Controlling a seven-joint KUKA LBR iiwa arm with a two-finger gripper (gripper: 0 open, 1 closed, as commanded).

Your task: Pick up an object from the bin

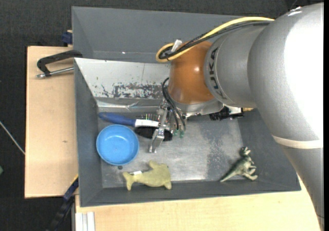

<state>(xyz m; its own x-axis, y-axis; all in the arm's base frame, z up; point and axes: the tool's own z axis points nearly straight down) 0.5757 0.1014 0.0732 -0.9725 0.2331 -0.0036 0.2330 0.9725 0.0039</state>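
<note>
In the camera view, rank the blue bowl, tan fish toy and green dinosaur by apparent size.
1. blue bowl, clearly the largest.
2. tan fish toy and green dinosaur: too close to rank; the fish looks longer, the dinosaur taller.

Bin (216,145): grey sheet metal, matt; the far wall is scuffed and speckled, the floor dull with worn patches. Blue bowl (117,144): smooth plastic, slight sheen. Tan fish-shaped toy (150,176) and green dinosaur (240,166): matt, rubbery-looking plastic. Arm housing (280,71): smooth grey. Orange cover (189,78): glossy.
</note>
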